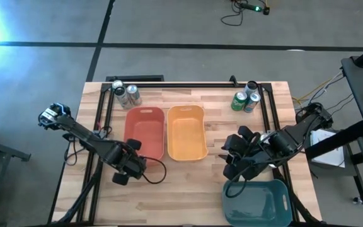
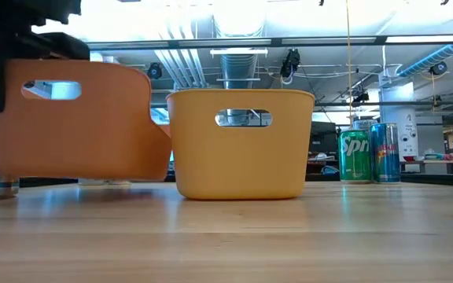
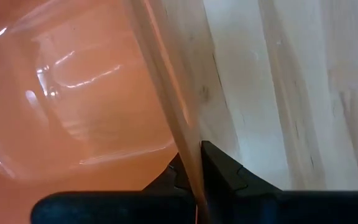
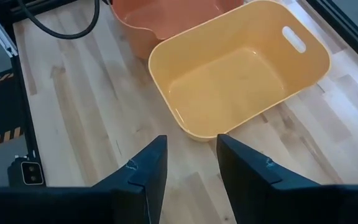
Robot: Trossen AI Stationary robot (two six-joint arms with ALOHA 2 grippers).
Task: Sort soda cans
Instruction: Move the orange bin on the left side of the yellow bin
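The soda cans stand upright in two groups at the table's far edge, one on the left (image 1: 125,94) and one on the right (image 1: 246,99). The low view shows a green can (image 2: 355,156) and a blue can (image 2: 384,152). A red bin (image 1: 145,129) and an orange bin (image 1: 186,131) stand side by side mid-table. My left gripper (image 1: 133,159) is shut on the red bin at its near end. My right gripper (image 4: 190,149) hovers open over bare wood, just off the orange bin's near right corner (image 4: 191,134), with nothing between its fingers. My left gripper pinches the red bin's near wall at the rim (image 3: 190,163), one finger inside the bin and one outside. The fingers come from the near side. In the low view the red bin's base (image 2: 93,178) sits higher than the orange bin's, its left end tipped up.
A teal bin (image 1: 257,202) stands at the near right edge, right under my right arm. Black frame rails (image 1: 266,113) run along the table's left, right and far sides. Bare wood lies between the bins and the near edge.
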